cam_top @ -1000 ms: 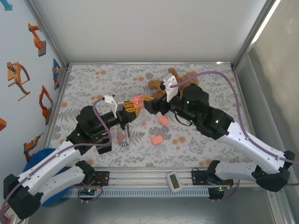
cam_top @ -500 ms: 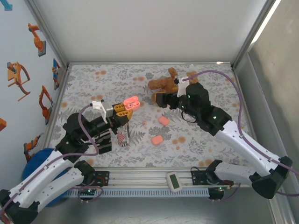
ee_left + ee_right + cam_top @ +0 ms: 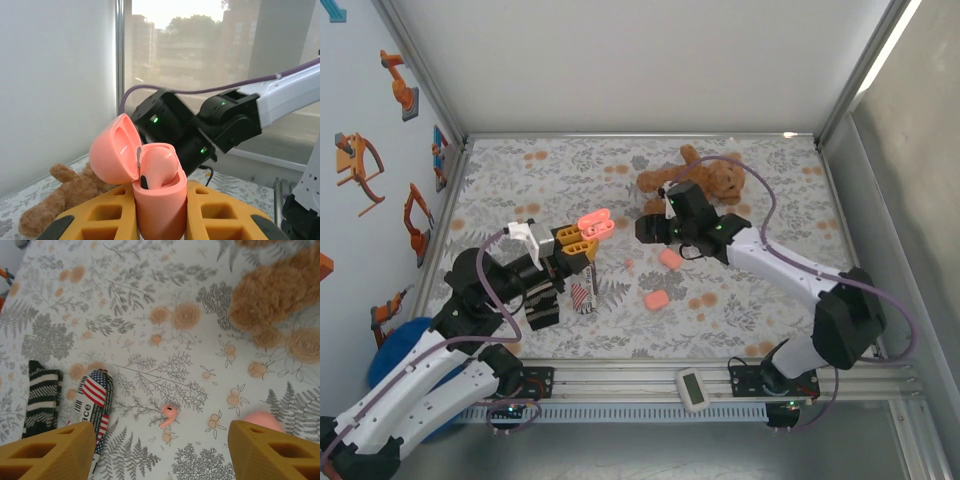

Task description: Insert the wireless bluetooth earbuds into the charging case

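My left gripper (image 3: 577,238) is shut on the pink charging case (image 3: 161,205), which it holds upright above the table between the yellow fingers (image 3: 95,215). The lid (image 3: 115,156) is hinged open and one earbud (image 3: 160,165) sits in the case. A loose earbud (image 3: 168,415) lies on the patterned table, seen from above as a small pink nub (image 3: 630,264). My right gripper (image 3: 161,440) hovers over it, open, with the earbud just ahead of the gap between its fingers (image 3: 55,450). From the top view the right gripper (image 3: 646,230) stands right of the held case (image 3: 594,222), apart from it.
Two closed pink cases (image 3: 671,258) (image 3: 656,299) lie near the middle of the table. A brown teddy bear (image 3: 700,178) lies at the back. A flag-print item (image 3: 94,399) and a striped black piece (image 3: 42,395) lie left of the loose earbud.
The right gripper has pulled away from the held case and swung down over the loose earbud on the table. The left gripper has drawn back a little with the open case.
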Motion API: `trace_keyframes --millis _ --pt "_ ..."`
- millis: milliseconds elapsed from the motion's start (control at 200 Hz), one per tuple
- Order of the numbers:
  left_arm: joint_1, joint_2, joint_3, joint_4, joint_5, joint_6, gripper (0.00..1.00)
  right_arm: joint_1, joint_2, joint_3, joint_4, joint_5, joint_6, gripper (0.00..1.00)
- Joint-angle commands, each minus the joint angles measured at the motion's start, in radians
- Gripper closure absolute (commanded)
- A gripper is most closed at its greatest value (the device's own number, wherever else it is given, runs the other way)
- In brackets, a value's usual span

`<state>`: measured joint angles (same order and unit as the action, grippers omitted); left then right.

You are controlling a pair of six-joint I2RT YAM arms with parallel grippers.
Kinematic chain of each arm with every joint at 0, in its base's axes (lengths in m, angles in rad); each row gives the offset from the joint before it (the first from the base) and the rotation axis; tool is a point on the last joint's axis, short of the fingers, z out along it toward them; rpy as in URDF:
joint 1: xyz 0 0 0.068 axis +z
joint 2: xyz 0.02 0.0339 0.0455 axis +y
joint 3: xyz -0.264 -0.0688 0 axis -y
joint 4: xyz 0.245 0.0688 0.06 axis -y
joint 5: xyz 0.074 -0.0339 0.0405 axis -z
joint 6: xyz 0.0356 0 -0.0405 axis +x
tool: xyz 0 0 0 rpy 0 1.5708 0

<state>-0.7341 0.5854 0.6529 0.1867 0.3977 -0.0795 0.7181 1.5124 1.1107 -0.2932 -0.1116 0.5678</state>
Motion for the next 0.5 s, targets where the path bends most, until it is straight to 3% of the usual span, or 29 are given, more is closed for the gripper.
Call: trace_keyframes --millis 0,496 --pt "-0.005 -0.014 0.031 -0.007 0.017 0.023 1.0 0.013 0.081 0.06 -0.012 -0.024 0.021 0.33" --pt "-0.004 -0.025 0.02 -0.03 -0.002 0.028 1.0 0.14 0.459 0.318 -0.211 0.118 -0.076 0.35"
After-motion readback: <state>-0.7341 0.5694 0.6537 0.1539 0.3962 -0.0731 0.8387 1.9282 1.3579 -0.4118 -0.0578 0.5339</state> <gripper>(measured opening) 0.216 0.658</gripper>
